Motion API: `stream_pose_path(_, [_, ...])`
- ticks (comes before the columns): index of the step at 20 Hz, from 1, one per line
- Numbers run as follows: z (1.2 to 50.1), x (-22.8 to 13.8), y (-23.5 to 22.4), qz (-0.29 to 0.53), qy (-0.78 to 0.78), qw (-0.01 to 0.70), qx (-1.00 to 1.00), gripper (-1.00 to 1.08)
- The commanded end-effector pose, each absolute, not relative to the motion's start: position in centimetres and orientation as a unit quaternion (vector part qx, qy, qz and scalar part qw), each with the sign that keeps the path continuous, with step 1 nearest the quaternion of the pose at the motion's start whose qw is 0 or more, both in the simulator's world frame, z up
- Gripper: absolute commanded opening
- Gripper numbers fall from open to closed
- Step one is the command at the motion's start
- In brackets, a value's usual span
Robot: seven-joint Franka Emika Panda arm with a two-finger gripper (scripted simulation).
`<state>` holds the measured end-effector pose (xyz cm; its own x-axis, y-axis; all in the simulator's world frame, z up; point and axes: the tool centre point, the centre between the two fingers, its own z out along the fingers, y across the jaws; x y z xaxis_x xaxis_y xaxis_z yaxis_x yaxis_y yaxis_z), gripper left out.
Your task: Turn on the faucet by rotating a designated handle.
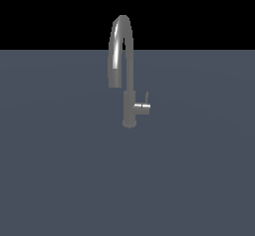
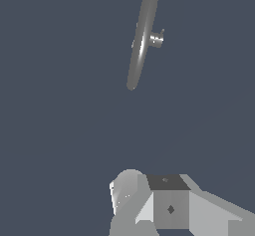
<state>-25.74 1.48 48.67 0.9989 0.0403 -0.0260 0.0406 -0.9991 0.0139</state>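
Observation:
The faucet (image 1: 129,80) is a tall glossy grey gooseneck tap standing on a flat grey-blue surface (image 1: 60,170), with a darker base column. The handle (image 1: 142,107) is a short horizontal stub sticking out of the column toward the exterior view's right, tipped with a thin upright lever. The arm and gripper do not show in the exterior view. In the wrist view the faucet (image 2: 142,36) is seen from above with the handle (image 2: 157,39) at its side. Grey parts of my gripper (image 2: 149,197) show far from the faucet, touching nothing. Their opening is unclear.
The grey-blue surface (image 2: 60,105) stretches all around the faucet. A black background lies behind its far edge in the exterior view. No other object shows.

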Motion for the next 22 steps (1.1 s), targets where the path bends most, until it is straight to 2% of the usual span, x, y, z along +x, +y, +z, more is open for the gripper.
stream_pose_path(1, [48.7, -25.7, 1.5, -0.013, 0.020, 0.007, 1.000, -1.00])
stream_pose_path(12, [48.4, -24.0, 1.5, -0.031, -0.002, -0.014, 0.999, -1.00])
stream_pose_path(22, [47.5, -19.2, 1.4, -0.080, -0.063, -0.072, 0.992, -1.00])
